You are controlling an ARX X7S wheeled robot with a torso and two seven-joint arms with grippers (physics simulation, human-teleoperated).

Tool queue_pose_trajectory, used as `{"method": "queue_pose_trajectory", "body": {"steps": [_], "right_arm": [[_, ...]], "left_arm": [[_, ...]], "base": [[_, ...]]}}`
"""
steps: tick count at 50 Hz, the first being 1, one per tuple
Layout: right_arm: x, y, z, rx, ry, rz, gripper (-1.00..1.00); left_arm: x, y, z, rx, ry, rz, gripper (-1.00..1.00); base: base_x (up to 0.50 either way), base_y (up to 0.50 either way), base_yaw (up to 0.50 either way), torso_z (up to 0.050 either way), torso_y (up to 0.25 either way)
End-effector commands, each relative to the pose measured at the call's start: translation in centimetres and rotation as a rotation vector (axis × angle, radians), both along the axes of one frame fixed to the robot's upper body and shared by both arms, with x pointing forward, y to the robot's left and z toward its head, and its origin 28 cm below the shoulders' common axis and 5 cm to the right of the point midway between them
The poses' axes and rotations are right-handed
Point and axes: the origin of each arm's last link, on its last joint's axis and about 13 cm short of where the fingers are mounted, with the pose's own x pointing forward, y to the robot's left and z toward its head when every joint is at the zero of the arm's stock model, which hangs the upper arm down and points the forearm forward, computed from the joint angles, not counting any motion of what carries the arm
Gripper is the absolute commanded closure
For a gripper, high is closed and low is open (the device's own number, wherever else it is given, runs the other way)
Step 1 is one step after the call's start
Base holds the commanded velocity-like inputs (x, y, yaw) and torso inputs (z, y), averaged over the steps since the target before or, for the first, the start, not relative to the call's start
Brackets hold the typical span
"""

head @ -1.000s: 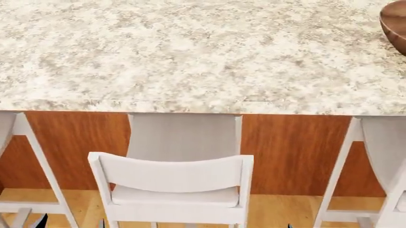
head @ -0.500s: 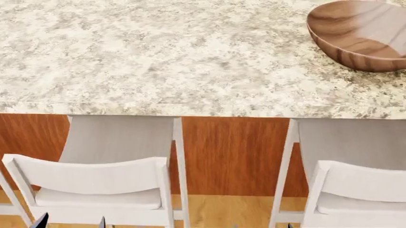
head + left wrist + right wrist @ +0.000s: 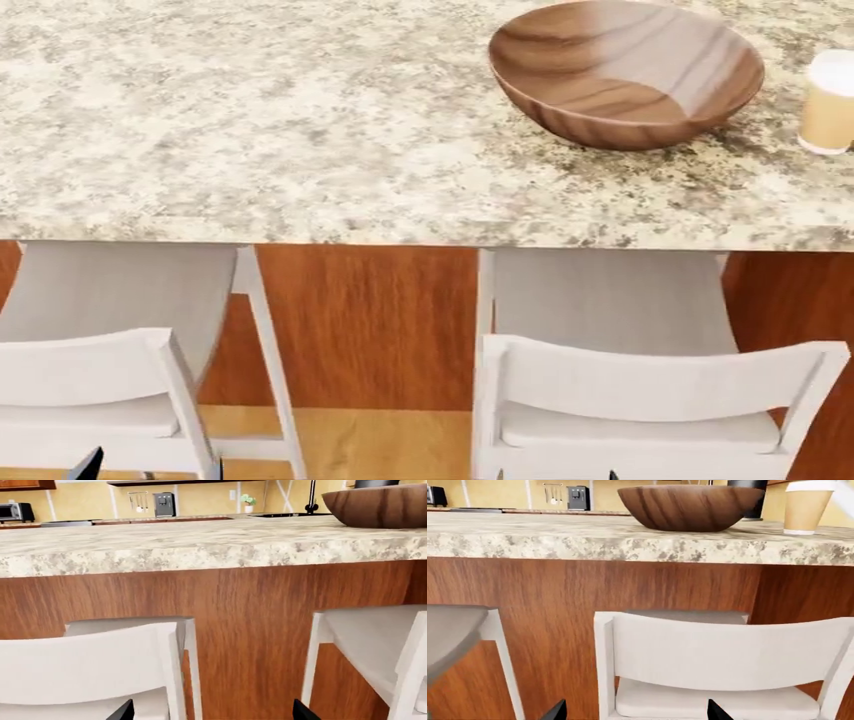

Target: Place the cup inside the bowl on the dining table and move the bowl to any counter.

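1. The cup (image 3: 830, 102) comes into the head view at last, standing upright on the dining table (image 3: 267, 130) just beside the bowl (image 3: 625, 72), apart from it, on the side away from the table's bare stretch.
2. The bowl itself slides from the frame's edge toward centre over the last second, while the white stools (image 3: 641, 400) drift across below. That reads as the base rolling sideways along the table, not the objects moving.
3. The bowl sits empty near the table's front edge; the right wrist view shows bowl (image 3: 690, 506) and cup (image 3: 806, 507) side by side above the reddish wood base.
4. The left gripper (image 3: 210, 712) hangs low beneath the tabletop, tips spread, nothing between them.
5. The right gripper (image 3: 635, 711) likewise: low, tips apart, empty.
6. Both targets are now in sight, so the search seems over; reaching for the cup looks like the next job.
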Motion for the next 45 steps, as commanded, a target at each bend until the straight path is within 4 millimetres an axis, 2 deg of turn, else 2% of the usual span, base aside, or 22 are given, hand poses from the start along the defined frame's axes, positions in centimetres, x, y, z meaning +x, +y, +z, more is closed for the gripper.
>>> {"method": "queue_pose_trajectory", "body": {"steps": [1,29,45], "right_arm": [[0.03,0.0,-0.02,-0.001,0.001,-0.002,-1.0],[0.03,0.03,0.04,0.001,-0.006,0.005,-1.0],[0.02,0.04,0.05,0.002,-0.011,0.006,-1.0]], "left_arm": [[0.03,-0.04,0.0,0.0,0.0,0.0,-1.0],[-0.04,0.15,-0.01,-0.001,-0.001,0.001,-1.0],[-0.03,0.12,0.03,-0.004,-0.003,0.003,-1.0]], "base": [[0.0,-0.5,0.0,0.0,0.0],[0.0,-0.5,0.0,0.0,0.0],[0.01,-0.19,0.0,0.0,0.0]]}}
